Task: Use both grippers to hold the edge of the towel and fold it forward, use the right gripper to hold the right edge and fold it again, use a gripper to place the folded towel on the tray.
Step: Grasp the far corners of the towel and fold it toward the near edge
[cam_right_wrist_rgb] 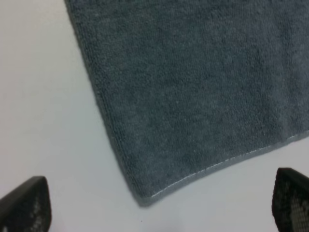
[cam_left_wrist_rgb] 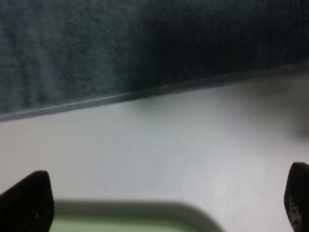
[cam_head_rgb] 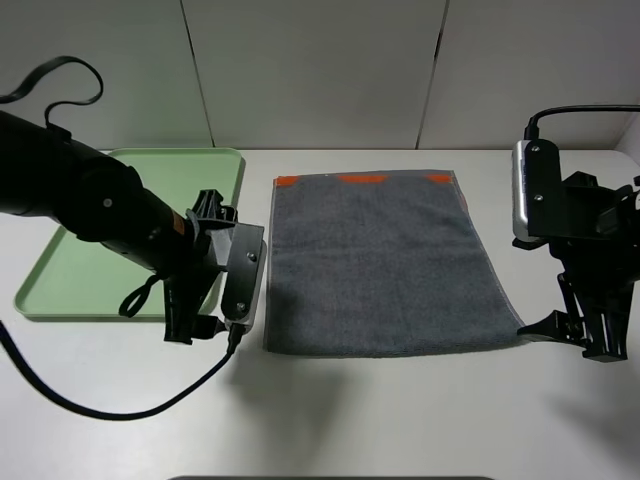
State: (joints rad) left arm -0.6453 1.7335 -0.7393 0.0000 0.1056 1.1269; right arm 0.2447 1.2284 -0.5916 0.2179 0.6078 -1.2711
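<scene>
Squarish grey terry towel [cam_head_rgb: 380,265] (nubbly pile); smooth round-cornered green tray [cam_head_rgb: 60,285].

The high cam sat out front and up top, looking down across the white table [cam_head_rgb: 400,430] toward the wall [cam_head_rgb: 320,70]. It was far enough back to catch the whole towel [cam_head_rgb: 385,265] and tray [cam_head_rgb: 60,290]. Left wrist cam hung super close and blurry, probably facing the towel's left side over a strip of table. Right wrist cam looked down on the towel's near right corner from a bit farther off. All three shared the towel.
</scene>
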